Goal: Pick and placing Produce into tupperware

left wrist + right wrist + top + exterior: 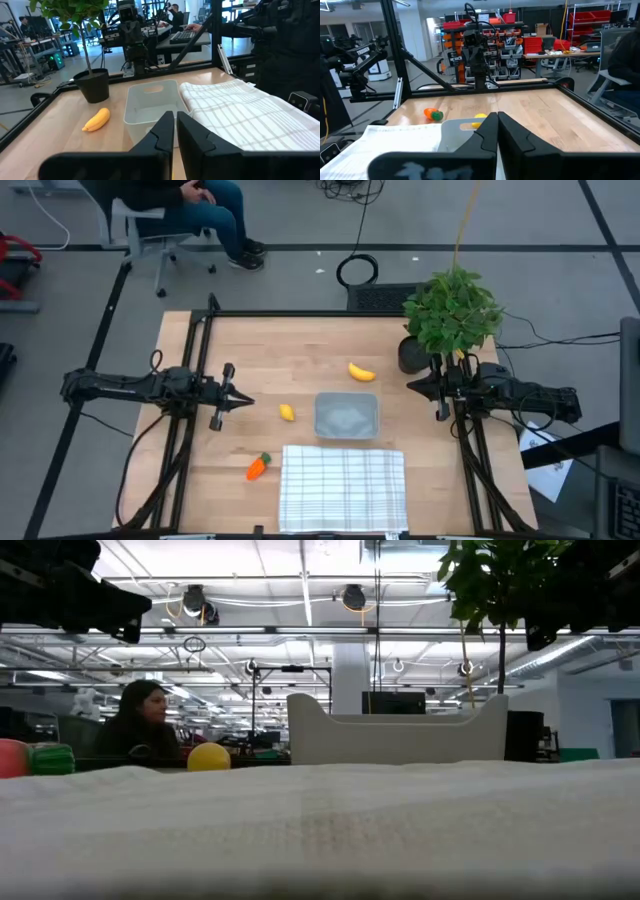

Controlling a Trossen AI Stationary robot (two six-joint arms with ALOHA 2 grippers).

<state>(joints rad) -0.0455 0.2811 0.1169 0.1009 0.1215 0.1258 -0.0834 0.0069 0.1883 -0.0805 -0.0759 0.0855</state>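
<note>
Tupperware [347, 416] sits near the middle of the wooden table [300, 350], and we see it empty, with all three pieces of produce still outside it. Largest of everything on the table is the white checked cloth [343, 487], which lies on the near side of the container, just beside it. We find the potted plant [452, 312] at the far right corner. We see the left gripper [243, 401] hovering at the table's left side, its claw pressed together on nothing and pointing toward the centre. The right gripper [414, 386] hangs opposite it at the right side, just near of the plant pot, its claw likewise pressed together and empty. Of the produce, the banana [361, 372] lies just beyond the container's far edge, the carrot [258, 467] lies off the cloth's left edge, and the small rounded yellow fruit [287, 412] rests to the left of the container, between it and the left gripper.
</note>
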